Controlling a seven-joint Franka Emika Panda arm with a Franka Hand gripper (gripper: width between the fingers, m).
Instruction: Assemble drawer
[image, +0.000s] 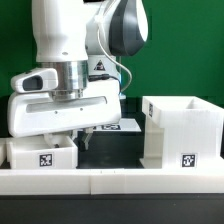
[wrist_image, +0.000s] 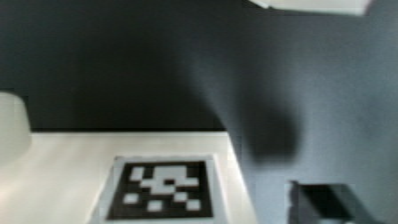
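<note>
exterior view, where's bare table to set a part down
One free patch: dark table between the small tray and the box shell, behind the border wall. Crowded at the exterior view's left, where the gripper hangs by the tray.

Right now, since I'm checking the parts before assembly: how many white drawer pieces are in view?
2. A small tray sits at the exterior view's left, below the arm. The tall box shell stands at that view's right. Another tray may be hidden behind the arm.
</note>
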